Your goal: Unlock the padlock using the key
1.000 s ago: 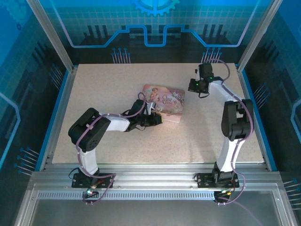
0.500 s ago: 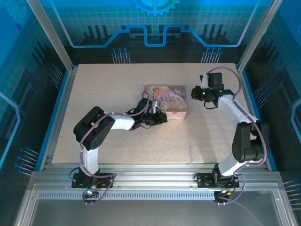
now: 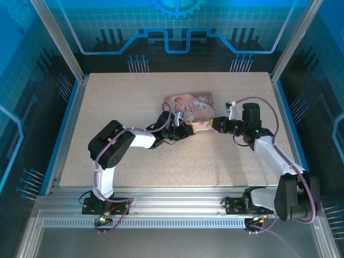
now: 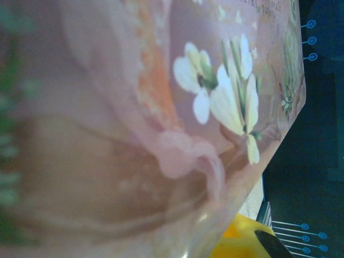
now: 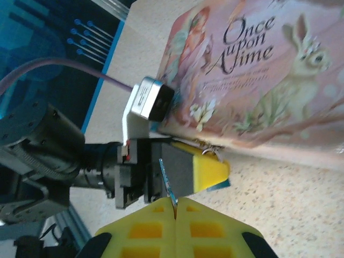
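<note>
Padlock (image 5: pixel 210 149), right wrist view: tiny dark metal piece with a small loop. It sits at the very tip of the left gripper and touches the near edge of the pink tin. Finer detail is too small to read.
Left gripper (image 5: pixel 214 165), right wrist view: one dark finger and one yellow pad, drawn narrow and nipping the padlock at their tip. It lies straight ahead of the right gripper, pointing across it.
Right gripper (image 5: pixel 176 204), right wrist view: yellow pads pressed together with no gap, a thin sliver caught in the seam.
Key (image 5: pixel 167 181), right wrist view: that thin sliver, seen edge-on, apparently the key. It juts forward from the right pads over the left gripper's dark finger, its tip apart from the padlock.
Pink tin (image 5: pixel 258 80), right wrist view: illustrated lid with a rabbit and the words "Once Upon A Time", beyond both sets of fingertips.
Left gripper (image 3: pixel 188 129), top external view: tip at the tin's near edge, aimed toward the right gripper.
Right gripper (image 3: pixel 211 124), top external view: tip just beside the left gripper's tip, near the tin's near right corner.
Table (image 3: pixel 118 107), top external view: speckled beige top beneath both grippers and the tin.
Pink tin (image 4: pixel 161 107), left wrist view: blurred lid print of white flowers, very close before the left fingers.
Yellow pad (image 4: pixel 234 244), left wrist view: at the lower edge below the tin; I cannot tell whose it is.
</note>
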Tool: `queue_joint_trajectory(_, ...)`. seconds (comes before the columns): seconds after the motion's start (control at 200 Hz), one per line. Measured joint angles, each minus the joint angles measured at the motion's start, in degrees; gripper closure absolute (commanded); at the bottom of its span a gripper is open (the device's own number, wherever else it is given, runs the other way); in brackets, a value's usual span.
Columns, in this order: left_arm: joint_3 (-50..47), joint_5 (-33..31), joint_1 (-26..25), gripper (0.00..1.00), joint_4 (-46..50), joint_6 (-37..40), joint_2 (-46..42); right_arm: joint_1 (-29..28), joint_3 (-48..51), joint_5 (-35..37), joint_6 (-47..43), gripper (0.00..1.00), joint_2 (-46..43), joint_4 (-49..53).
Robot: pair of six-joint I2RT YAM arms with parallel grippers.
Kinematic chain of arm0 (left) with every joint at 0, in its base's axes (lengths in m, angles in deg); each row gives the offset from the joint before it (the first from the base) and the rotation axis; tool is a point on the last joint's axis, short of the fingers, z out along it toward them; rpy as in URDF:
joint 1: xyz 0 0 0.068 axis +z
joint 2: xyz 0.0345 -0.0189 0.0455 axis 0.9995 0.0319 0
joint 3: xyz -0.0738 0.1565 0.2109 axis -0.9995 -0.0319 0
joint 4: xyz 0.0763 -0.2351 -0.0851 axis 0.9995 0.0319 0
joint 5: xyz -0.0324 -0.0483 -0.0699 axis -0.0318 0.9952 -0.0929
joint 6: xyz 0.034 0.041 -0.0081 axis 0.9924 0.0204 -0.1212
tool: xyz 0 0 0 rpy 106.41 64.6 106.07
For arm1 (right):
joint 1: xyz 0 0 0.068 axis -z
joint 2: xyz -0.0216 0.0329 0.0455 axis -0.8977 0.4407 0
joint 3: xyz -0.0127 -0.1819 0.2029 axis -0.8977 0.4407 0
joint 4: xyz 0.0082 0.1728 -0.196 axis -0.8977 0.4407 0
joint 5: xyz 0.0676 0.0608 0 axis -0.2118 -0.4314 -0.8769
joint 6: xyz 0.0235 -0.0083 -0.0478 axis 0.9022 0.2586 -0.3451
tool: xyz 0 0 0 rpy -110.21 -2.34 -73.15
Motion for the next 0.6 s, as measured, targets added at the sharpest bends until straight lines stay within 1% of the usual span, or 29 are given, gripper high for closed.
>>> queue_joint_trajectory(0.2, 0.48, -0.04, 0.0, 0.91, 0.87, -0.35, 0.0, -0.15, 5.73, -2.23, 4.2, 1.0, -2.95, -5.11)
queue_joint_trajectory(0.45, 5.53, -0.28, 0.0, 0.91, 10.62, -0.11, -0.02, -1.16, 10.88, -1.86, 8.66, 1.0, -3.13, -10.36)
queue_joint_trajectory(0.6, 7.85, -0.46, 0.0, 0.91, 15.26, 0.22, -0.02, -1.29, 15.45, -0.74, 13.05, 1.0, -2.78, -15.82)
